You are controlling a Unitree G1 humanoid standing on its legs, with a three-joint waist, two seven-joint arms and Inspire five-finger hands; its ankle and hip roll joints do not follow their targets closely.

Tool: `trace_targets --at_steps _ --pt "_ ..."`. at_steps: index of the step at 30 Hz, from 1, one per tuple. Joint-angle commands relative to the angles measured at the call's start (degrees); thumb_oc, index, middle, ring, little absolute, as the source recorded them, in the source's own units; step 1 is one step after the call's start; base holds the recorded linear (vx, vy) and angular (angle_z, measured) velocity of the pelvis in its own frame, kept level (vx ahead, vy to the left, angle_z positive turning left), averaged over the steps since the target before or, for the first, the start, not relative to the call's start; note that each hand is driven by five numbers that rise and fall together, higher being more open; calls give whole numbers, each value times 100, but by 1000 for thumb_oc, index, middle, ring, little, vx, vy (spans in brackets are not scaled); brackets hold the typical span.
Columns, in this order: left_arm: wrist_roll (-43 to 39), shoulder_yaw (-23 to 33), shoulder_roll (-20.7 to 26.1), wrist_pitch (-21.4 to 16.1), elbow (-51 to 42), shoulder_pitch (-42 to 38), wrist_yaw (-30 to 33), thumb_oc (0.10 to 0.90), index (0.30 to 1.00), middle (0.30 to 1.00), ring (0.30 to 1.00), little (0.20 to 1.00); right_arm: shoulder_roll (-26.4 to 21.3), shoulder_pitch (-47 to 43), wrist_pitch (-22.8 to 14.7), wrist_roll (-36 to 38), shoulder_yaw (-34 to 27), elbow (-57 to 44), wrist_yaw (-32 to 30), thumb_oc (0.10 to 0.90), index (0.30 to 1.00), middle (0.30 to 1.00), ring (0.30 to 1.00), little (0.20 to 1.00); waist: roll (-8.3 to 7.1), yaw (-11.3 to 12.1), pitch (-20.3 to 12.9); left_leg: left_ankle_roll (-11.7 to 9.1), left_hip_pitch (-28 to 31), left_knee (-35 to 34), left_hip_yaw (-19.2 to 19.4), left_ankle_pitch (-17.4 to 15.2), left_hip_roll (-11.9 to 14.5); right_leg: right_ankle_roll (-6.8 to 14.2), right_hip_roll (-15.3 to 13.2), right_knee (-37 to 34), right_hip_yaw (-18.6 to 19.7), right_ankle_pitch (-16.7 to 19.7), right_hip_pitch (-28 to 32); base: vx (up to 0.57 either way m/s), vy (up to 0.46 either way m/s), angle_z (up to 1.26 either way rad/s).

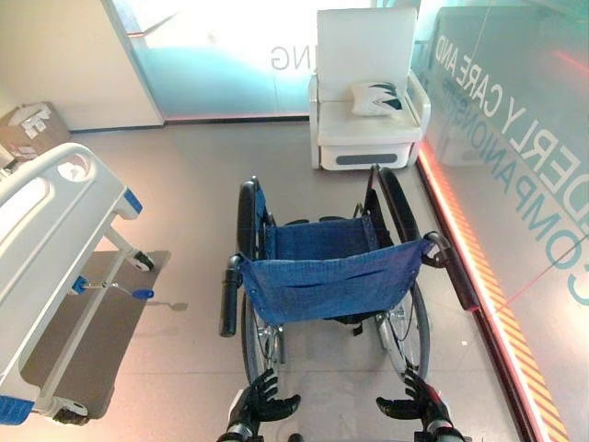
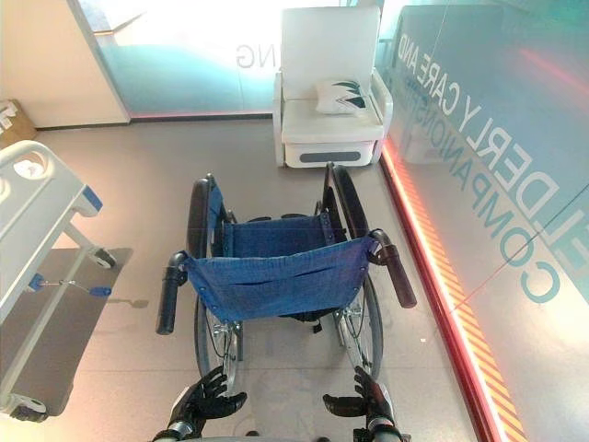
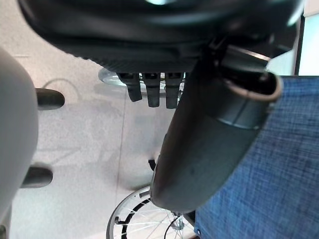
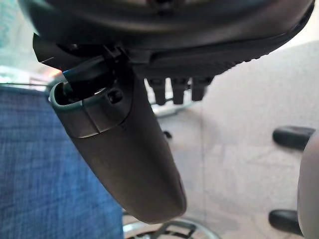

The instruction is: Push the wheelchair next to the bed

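Note:
The wheelchair [image 1: 327,276] with a blue cloth seat and backrest stands in the middle of the floor, its back towards me. Its black push handles stick out at the left [image 1: 229,299] and right [image 1: 460,272]. My left hand [image 1: 265,401] and right hand [image 1: 412,403] hang low behind the rear wheels, palms facing each other, fingers relaxed and holding nothing. Both are below the handles and apart from them. The left wrist view has the blue cloth [image 3: 279,169] beside the thumb [image 3: 209,149]. The bed [image 1: 51,230], white with blue fittings, stands along the left.
A white armchair [image 1: 368,101] with a cushion [image 1: 377,98] stands against the far wall, straight ahead of the wheelchair. A glass wall with lettering [image 1: 525,138] and a striped floor strip [image 1: 497,304] run along the right. A cardboard box [image 1: 32,129] sits at the back left.

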Motion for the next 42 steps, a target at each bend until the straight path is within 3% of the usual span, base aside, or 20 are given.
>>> trace_targets --at_steps 1,7,15,22,25,30,33,38,42 --pt "253 40 -76 -495 8 -402 220 800 900 900 900 900 -4 -194 -341 14 251 -205 -217 800 900 900 900 900 -58 -10 96 132 88 24 -126 -359 -276 -52 22 127 52 167 -109 0 0 0" --pt "69 23 -54 -264 -203 -375 -278 800 900 900 900 900 -12 -209 -223 83 226 -177 -129 800 900 900 900 900 -35 24 113 117 85 27 -152 -353 -282 -49 8 114 18 182 -92 -24 -5 1" --pt "67 -37 -69 -290 -123 -351 -226 800 900 900 900 900 14 -196 -300 340 172 -222 -184 800 900 900 900 900 0 -3 78 121 99 19 -140 -346 -292 -55 -3 114 4 184 -92 0 0 0" --pt "102 5 -103 -225 -111 -349 -122 800 900 900 900 900 34 -172 -273 712 100 -246 148 800 900 900 900 900 26 2 88 137 97 19 -137 -338 -321 -57 -32 96 -17 202 -86 1 4 0" --pt "-317 200 -59 -179 -246 -362 87 800 900 900 900 900 -32 -198 -201 1094 -3 -491 156 800 900 900 900 900 11 20 78 134 121 19 -169 -338 -333 -47 -35 74 -21 221 -50 0 0 0" --pt "-656 965 334 23 -1312 -360 584 800 900 900 900 900 -459 -177 60 1474 -513 -1751 -169 800 900 900 900 900 -71 52 38 138 151 19 -150 -358 -308 -39 -23 26 -8 241 -8 16 -51 0" --pt "-761 1295 658 -135 -2118 -343 872 800 900 900 900 900 -837 -111 -8 1551 -930 -2476 -365 800 900 900 900 900 -110 53 30 147 165 19 -124 -366 -298 -43 -6 24 21 256 -11 -17 -39 0" --pt "-353 1518 1125 -208 -2559 -553 1400 800 900 900 900 900 -1568 -411 7 1159 -1490 -2643 -681 800 900 900 900 900 -106 32 -2 129 231 19 -113 -393 -294 -41 19 -5 41 270 46 -5 -7 0" --pt "-314 1788 1472 -181 -2676 -791 1728 800 900 900 900 900 -2228 -842 248 1441 -1888 -2795 -788 800 900 900 900 900 -86 39 -67 97 278 19 -126 -437 -292 -45 5 -60 42 244 119 0 0 0"
